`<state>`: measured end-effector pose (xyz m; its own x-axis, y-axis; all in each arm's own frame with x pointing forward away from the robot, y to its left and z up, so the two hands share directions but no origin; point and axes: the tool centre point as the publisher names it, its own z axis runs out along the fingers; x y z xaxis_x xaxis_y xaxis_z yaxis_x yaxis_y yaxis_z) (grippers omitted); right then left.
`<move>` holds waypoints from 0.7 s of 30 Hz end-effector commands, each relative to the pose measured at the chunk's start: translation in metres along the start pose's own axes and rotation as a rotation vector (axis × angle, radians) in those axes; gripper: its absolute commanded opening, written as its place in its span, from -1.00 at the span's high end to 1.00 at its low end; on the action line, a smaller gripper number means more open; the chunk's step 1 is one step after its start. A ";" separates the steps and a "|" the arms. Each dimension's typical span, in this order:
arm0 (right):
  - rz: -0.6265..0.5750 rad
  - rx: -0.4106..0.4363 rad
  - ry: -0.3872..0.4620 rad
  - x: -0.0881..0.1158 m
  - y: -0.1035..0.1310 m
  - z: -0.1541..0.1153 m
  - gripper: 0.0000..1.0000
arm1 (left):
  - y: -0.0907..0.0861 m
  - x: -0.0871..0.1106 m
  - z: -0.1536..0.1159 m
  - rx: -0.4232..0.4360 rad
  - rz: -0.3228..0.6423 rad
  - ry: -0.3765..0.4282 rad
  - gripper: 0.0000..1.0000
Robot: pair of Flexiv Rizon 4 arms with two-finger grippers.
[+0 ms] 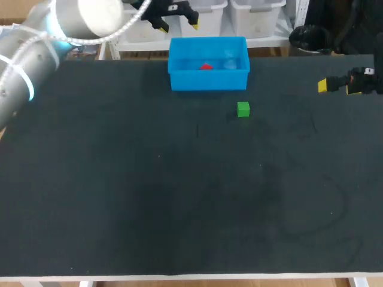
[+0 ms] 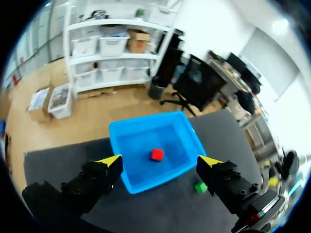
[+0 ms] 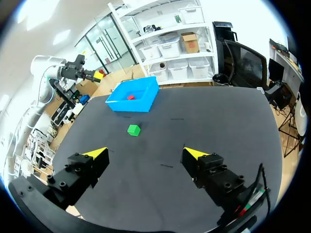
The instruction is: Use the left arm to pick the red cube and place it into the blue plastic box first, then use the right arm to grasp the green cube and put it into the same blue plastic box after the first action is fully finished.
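Status: small red cube sat inside the open blue plastic box, on its floor about mid-box, clear of the walls as far as the left wrist view showed. The box was at the far edge of the dark counter.

Left gripper hung above and just behind the box's left rear corner. Its fingers were spread wide with nothing in them. In the left wrist view the red cube showed between the two yellow tips but well below them, with no contact.

Small green cube was on the counter just in front of the box's right front corner, apart from the wall.

Right gripper was near the counter's right edge, well apart from the green cube, fingers wide open and empty.
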<state>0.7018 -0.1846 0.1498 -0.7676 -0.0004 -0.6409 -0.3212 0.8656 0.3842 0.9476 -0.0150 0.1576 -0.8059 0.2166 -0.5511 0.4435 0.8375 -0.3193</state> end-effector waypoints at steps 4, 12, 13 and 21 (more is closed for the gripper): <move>0.000 0.000 -0.001 0.000 0.000 0.000 -1.00 | 0.010 0.118 -0.078 0.106 0.010 -0.115 -1.00; 0.000 0.000 -0.001 0.000 0.000 0.000 -1.00 | 0.009 0.155 -0.091 0.081 0.114 -0.129 -1.00; 0.000 0.000 -0.001 0.000 0.000 0.000 -1.00 | 0.010 0.158 -0.091 0.087 0.115 -0.126 -1.00; 0.000 0.000 -0.001 0.000 0.000 0.000 -1.00 | 0.013 0.181 -0.090 0.060 0.155 -0.159 -1.00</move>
<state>0.7018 -0.1846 0.1498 -0.7676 -0.0003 -0.6409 -0.3211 0.8656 0.3841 0.8364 0.0480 0.1532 -0.7578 0.4044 -0.5121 0.5899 0.7599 -0.2729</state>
